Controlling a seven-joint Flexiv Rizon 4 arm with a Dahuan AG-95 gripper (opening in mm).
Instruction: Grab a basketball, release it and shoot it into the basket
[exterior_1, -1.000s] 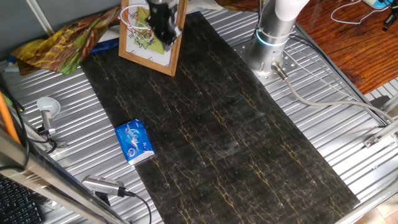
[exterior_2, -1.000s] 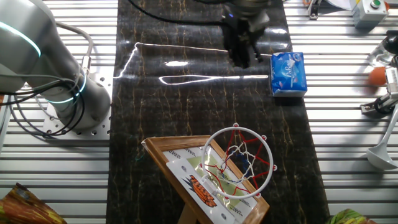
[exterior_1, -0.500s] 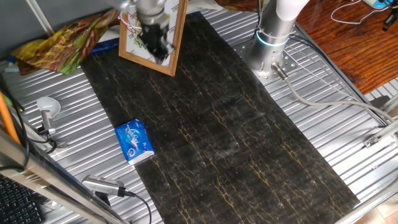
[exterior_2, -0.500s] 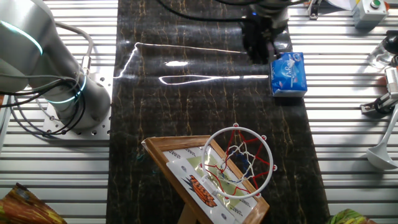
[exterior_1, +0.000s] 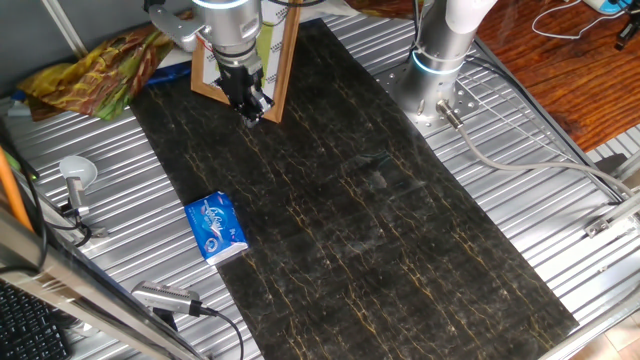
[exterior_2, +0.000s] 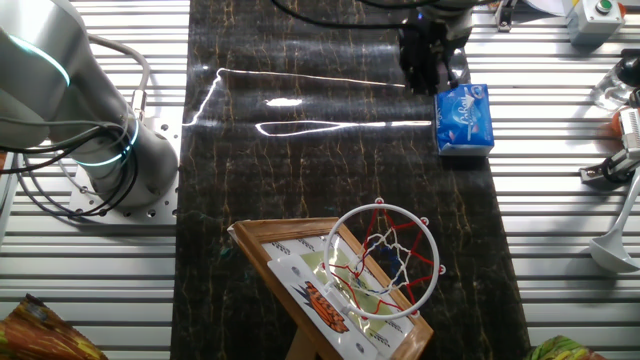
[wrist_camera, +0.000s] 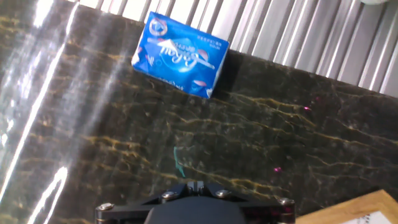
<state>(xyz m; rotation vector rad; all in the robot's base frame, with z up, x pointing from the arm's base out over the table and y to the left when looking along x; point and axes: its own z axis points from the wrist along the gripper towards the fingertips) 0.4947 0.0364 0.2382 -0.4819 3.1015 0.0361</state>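
The basket shows in the other fixed view, with its white rim and red-and-white net (exterior_2: 385, 255) on a wood-framed backboard (exterior_2: 320, 285). In one fixed view the arm hides most of the backboard (exterior_1: 280, 70). My gripper (exterior_1: 250, 104) hangs over the dark mat just in front of the backboard, and it also shows in the other fixed view (exterior_2: 430, 70). In the hand view its fingertips (wrist_camera: 194, 185) are pressed together with nothing between them. No basketball is clearly in view. A small orange patch (exterior_2: 616, 121) at the right edge cannot be identified.
A blue-and-white packet (exterior_1: 216, 228) lies at the mat's edge, close beside the gripper in the other fixed view (exterior_2: 465, 118) and ahead of it in the hand view (wrist_camera: 180, 55). The arm base (exterior_1: 440, 60) stands on the ribbed metal table. A white ladle (exterior_1: 75, 175) and cables lie at the left.
The gripper has moved away from the front of the hoop, lower and toward the blue packet's side of the mat. The packet and the basket have not moved.
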